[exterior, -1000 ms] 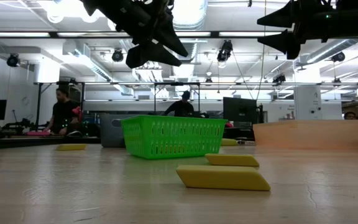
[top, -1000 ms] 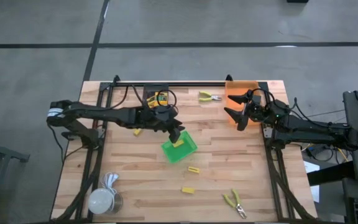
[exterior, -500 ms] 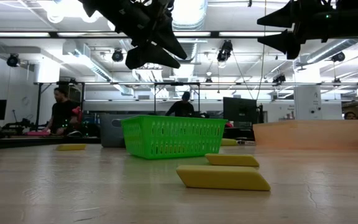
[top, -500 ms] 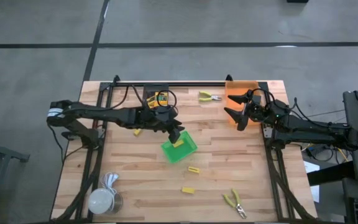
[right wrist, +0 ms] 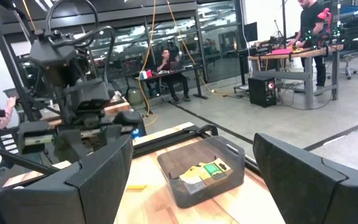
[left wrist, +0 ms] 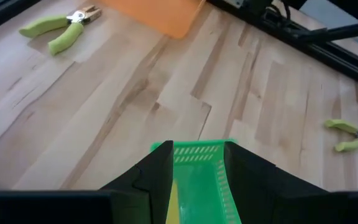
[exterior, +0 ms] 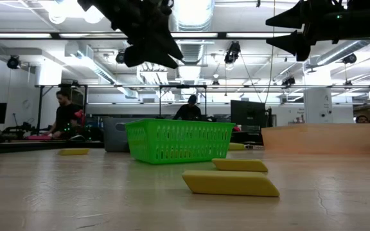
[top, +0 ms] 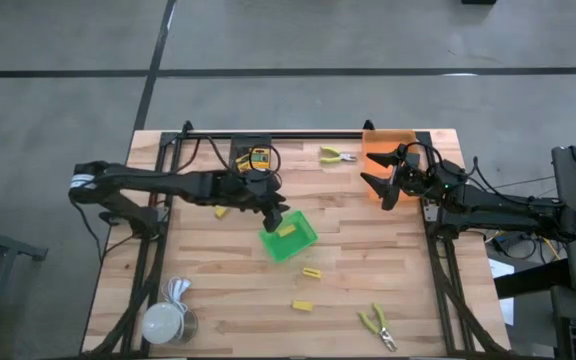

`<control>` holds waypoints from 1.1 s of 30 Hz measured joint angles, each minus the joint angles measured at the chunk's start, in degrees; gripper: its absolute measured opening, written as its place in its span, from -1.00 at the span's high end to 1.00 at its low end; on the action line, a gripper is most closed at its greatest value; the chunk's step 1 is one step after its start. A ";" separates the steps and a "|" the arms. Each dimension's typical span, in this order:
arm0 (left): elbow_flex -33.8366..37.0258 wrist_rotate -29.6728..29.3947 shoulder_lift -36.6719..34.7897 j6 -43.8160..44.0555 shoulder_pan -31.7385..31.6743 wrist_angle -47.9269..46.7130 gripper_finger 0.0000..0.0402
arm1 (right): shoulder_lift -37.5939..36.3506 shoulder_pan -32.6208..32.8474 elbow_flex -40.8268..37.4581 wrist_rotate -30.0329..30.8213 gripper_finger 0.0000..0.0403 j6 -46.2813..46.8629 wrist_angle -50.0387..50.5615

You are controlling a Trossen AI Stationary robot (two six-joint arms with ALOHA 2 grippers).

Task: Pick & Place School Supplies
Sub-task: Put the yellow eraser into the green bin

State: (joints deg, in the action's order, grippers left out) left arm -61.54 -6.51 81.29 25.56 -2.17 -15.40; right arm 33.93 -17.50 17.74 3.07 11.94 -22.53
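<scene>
- Left claw (top: 276, 218) hovering over the far-left rim of the green basket (top: 290, 238), fingers apart and holding nothing.
- Right claw (top: 383, 182) parked in the air beside the orange bin (top: 388, 145), fingers spread wide, nothing between them.
- Visible in the high view only: one yellow block (top: 287, 230) inside the green basket, three more yellow blocks on the bench (top: 218, 290) at (top: 311, 272) and (top: 302, 305), yellow-handled pliers (top: 337, 155) near the far edge, a second pair of pliers (top: 376, 325) near the front (both lying flat).
- Right wrist view looking into the grey tray (right wrist: 201, 171): a yellow-and-green crayon box (right wrist: 205, 171) lying in it.
- Left wrist view: the basket directly beneath the two dark fingers (left wrist: 160, 177), a yellow strip showing between them.
- Low view: both arms up high, the basket standing behind two blocks; people at desks in the room beyond.
- Against a second ago: left claw drawn back a little toward its own side, away from the basket's middle; right claw unmoved.
</scene>
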 joint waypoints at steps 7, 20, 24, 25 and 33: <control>0.00 -3.76 -4.81 1.85 -0.03 -7.74 0.27 | 0.00 -0.01 0.00 -0.01 -0.62 0.00 -0.02; 0.00 -11.82 -9.15 23.99 -0.90 -33.43 0.27 | 0.02 -0.02 0.00 -0.01 -0.62 0.00 0.00; 0.00 -13.34 -9.09 28.56 -2.19 -41.76 0.27 | 0.02 -0.02 0.00 -0.01 -0.62 0.00 0.00; 0.00 -13.49 -9.00 28.53 -2.56 -43.19 0.27 | 0.02 -0.02 0.00 0.00 -0.62 0.00 0.00; 2.67 -12.03 -8.35 28.31 -5.18 -47.39 0.27 | 0.02 -0.01 0.00 0.00 -0.62 0.00 0.00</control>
State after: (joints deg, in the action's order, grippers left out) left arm -58.87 -18.54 72.95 53.87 -7.35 -62.79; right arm 33.95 -17.51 17.74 3.07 11.94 -22.52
